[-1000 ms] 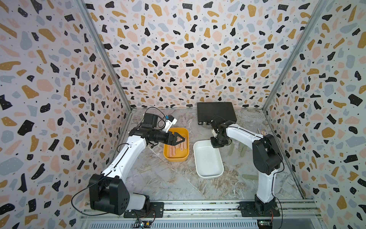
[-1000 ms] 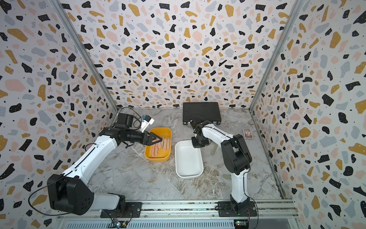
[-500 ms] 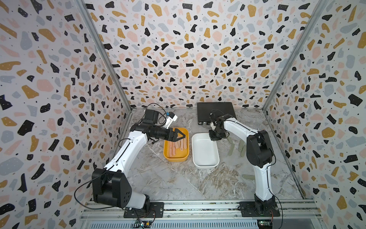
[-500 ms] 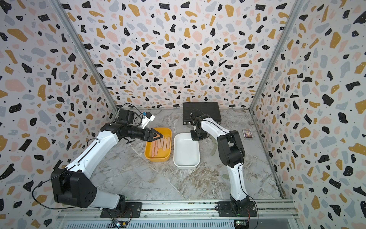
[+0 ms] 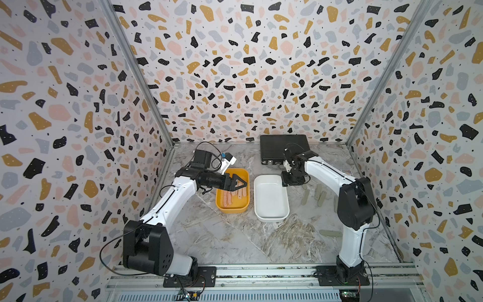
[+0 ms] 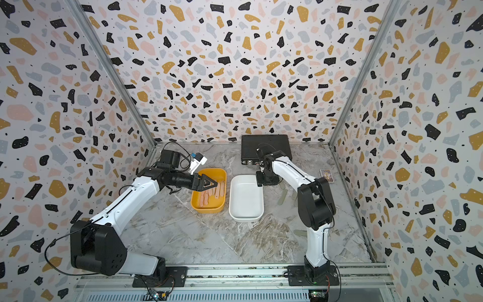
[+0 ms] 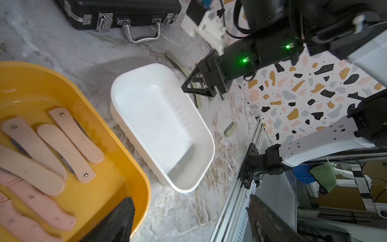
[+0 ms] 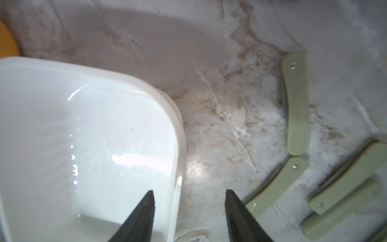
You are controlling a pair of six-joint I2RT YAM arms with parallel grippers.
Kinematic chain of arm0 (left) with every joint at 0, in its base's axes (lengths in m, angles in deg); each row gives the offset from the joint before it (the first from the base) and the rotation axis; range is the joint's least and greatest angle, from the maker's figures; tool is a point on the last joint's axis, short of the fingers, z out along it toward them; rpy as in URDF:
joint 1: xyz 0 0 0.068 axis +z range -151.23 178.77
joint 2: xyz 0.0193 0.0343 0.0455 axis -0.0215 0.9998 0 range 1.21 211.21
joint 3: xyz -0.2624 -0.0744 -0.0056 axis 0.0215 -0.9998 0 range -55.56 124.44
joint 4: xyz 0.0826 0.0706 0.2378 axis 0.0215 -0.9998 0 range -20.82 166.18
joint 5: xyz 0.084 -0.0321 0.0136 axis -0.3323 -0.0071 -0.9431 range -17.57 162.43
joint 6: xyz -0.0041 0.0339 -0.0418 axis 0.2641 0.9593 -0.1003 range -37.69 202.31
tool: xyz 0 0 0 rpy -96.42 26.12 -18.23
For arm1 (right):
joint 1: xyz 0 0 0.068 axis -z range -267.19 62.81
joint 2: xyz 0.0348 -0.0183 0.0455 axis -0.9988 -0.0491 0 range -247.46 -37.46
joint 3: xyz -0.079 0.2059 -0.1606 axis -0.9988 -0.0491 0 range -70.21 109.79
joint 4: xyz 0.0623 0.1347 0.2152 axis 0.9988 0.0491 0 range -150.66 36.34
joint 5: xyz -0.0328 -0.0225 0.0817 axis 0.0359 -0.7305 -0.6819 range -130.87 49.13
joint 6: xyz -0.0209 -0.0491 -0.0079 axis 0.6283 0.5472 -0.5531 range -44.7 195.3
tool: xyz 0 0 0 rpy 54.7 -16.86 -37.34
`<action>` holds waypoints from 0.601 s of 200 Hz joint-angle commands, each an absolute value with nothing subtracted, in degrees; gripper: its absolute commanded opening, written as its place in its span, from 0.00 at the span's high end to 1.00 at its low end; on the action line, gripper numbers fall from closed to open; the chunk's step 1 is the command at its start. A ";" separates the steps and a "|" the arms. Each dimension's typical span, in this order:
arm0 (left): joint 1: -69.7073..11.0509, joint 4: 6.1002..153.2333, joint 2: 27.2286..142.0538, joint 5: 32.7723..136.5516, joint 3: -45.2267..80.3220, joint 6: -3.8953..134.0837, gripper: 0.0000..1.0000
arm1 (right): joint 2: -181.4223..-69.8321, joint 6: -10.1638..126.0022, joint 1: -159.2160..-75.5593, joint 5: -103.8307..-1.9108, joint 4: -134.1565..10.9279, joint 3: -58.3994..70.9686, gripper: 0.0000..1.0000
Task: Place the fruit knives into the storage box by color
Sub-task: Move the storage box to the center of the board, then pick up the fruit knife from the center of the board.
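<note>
Several salmon-pink fruit knives [image 5: 234,194] [image 7: 69,146] lie in the mustard-yellow storage box [image 5: 219,201] [image 6: 207,209] [image 7: 144,188]. My left gripper [image 5: 244,184] [image 6: 214,184] [image 7: 189,198] hovers open over that tub's far half, holding nothing. Beside it to the right stands the white storage box [image 5: 271,218] [image 6: 245,218] [image 7: 117,88] [image 8: 180,136], with nothing in it. My right gripper [image 5: 292,180] [image 6: 266,180] [image 8: 189,191] is open at its far right corner, one finger inside the rim and one outside. Sage-green knives [image 5: 320,196] [image 6: 281,197] [image 8: 297,109] lie on the table right of the white tub.
A black briefcase [image 5: 283,147] [image 6: 265,146] [image 7: 117,10] with a metal handle lies against the back wall. A small printed card box [image 6: 326,175] sits near the right wall. One more green knife [image 5: 330,232] lies by the right arm's base.
The white tub slid toward the back and straightened beside the yellow one while my right gripper held its rim. That gripper has now opened off the rim. My left gripper shifted slightly back.
</note>
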State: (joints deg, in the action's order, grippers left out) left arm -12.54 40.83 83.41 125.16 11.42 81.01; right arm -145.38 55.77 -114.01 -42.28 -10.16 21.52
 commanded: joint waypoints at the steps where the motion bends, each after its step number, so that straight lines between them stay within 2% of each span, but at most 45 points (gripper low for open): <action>1: -12.67 43.23 81.92 127.10 10.74 80.90 0.14 | -138.74 56.52 -113.35 -39.11 -9.45 18.52 0.39; 45: -12.74 43.91 82.02 127.74 10.36 80.67 0.14 | -133.29 55.31 -109.08 -38.44 -13.89 8.00 0.37; 120: -12.68 44.29 82.60 128.16 10.01 80.82 0.14 | -135.81 53.53 -104.95 -38.61 -18.29 -0.35 0.37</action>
State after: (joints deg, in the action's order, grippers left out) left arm -12.56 42.49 83.41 126.65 10.48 80.90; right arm -135.68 54.68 -105.38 -38.92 -16.46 1.30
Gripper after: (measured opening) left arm 0.858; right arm 0.631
